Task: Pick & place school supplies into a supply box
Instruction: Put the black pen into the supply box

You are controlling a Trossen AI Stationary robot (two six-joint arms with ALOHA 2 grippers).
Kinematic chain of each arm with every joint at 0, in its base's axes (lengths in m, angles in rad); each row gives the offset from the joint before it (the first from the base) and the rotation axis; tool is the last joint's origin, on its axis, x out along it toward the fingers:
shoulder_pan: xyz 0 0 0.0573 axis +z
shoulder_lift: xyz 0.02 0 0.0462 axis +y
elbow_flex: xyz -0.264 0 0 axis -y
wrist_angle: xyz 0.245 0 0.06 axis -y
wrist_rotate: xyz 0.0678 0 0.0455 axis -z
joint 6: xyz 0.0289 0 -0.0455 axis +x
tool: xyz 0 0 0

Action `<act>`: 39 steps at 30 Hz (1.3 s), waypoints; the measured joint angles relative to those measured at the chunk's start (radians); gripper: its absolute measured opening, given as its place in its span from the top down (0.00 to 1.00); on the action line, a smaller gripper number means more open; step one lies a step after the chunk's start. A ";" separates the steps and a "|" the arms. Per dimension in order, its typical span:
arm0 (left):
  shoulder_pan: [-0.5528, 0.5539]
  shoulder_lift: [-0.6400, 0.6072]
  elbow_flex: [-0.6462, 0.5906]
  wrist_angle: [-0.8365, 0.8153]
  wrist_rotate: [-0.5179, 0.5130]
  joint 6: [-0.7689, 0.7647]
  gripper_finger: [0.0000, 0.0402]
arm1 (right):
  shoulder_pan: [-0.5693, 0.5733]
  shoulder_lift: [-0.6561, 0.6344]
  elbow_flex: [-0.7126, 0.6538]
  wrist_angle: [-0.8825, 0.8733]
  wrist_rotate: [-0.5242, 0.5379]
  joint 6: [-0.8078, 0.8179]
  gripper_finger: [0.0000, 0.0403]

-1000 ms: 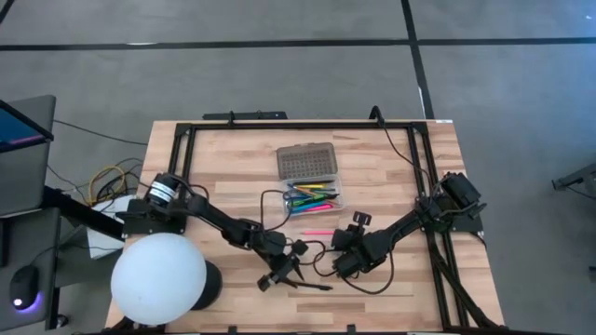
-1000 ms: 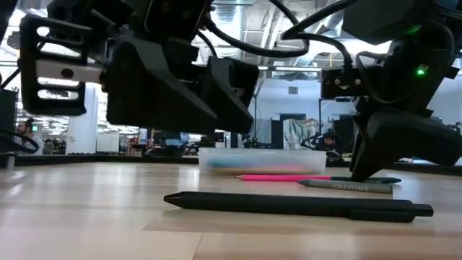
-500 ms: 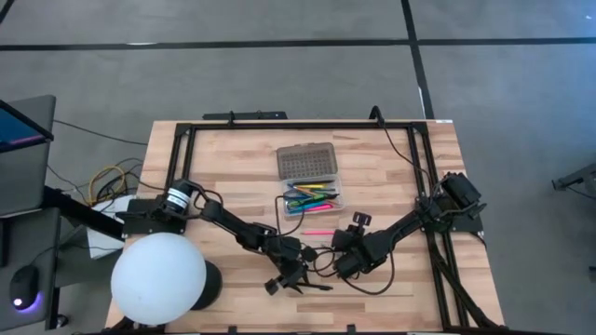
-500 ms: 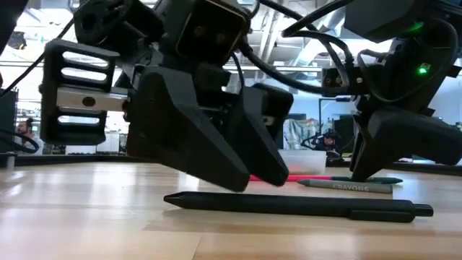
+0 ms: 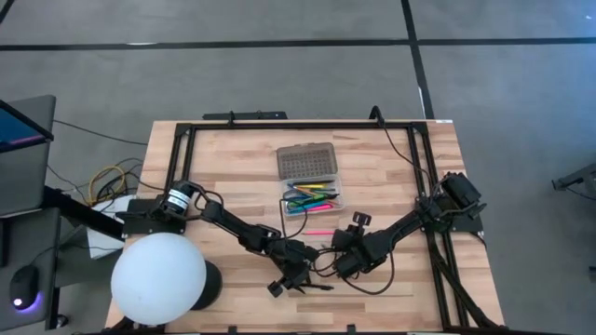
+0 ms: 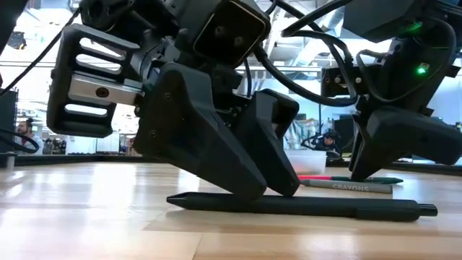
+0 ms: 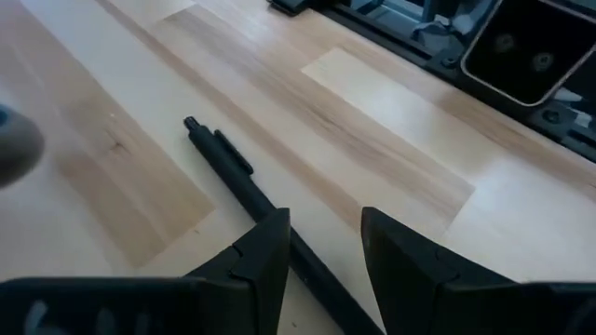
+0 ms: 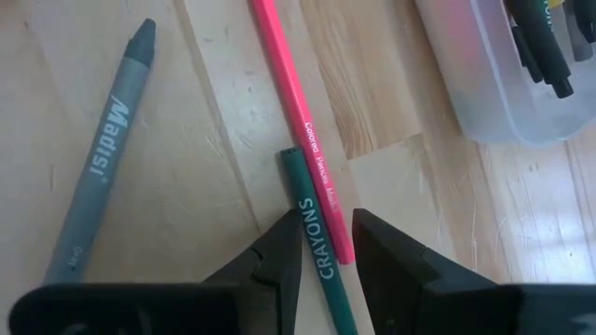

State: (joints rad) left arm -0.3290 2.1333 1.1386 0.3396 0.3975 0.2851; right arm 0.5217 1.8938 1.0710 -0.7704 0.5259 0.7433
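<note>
Mostly filled, the supply box (image 5: pixel 313 198) holds several pens; left pincer (image 7: pixel 321 244) spread astride black pen (image 7: pixel 244 182), right pincer (image 8: pixel 324 253) spread over green crayon (image 8: pixel 318 244) (pink pencil (image 8: pixel 303 133) also waits).

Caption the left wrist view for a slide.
Left tool open, fingers straddling a black pen lying on the wooden table.

The right gripper (image 8: pixel 324 256) straddles a green crayon (image 8: pixel 321 244), fingers (image 8: pixel 279 261) parted. A pink pencil (image 8: pixel 303 130) touches it; a grey crayon (image 8: pixel 102 163) lies apart.
</note>
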 joint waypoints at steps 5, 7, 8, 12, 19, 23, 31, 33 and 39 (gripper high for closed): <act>0.001 -0.001 0.000 -0.046 -0.094 -0.015 0.68 | 0.000 0.000 0.000 -0.002 0.000 0.000 0.78; 0.003 -0.001 0.000 -0.049 -0.113 -0.018 0.68 | 0.000 0.000 0.001 0.000 0.000 0.000 0.78; 0.006 -0.001 0.000 -0.049 -0.109 -0.018 0.68 | 0.000 0.000 0.001 -0.001 0.000 0.000 0.78; 0.007 -0.001 0.000 -0.049 -0.110 -0.018 0.68 | 0.000 0.000 0.001 -0.002 0.000 0.000 0.78; 0.005 -0.006 0.002 -0.096 -0.240 -0.018 0.68 | 0.000 0.000 0.001 -0.002 0.000 0.000 0.78; 0.008 -0.006 0.003 -0.123 -0.286 0.001 0.73 | 0.000 0.000 0.001 -0.003 0.000 0.000 0.78; 0.020 -0.004 0.001 -0.146 -0.271 0.024 0.89 | 0.000 0.000 0.000 -0.003 -0.001 0.000 0.78; 0.022 -0.005 0.001 -0.154 -0.272 0.026 0.92 | 0.000 0.000 0.000 -0.003 -0.001 0.000 0.78; 0.041 -0.010 0.004 -0.222 -0.291 0.002 0.93 | 0.000 0.000 0.000 -0.003 -0.001 0.000 0.78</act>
State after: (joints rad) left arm -0.2884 2.1234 1.1424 0.1175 0.1067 0.2871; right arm 0.5217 1.8935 1.0714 -0.7731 0.5251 0.7429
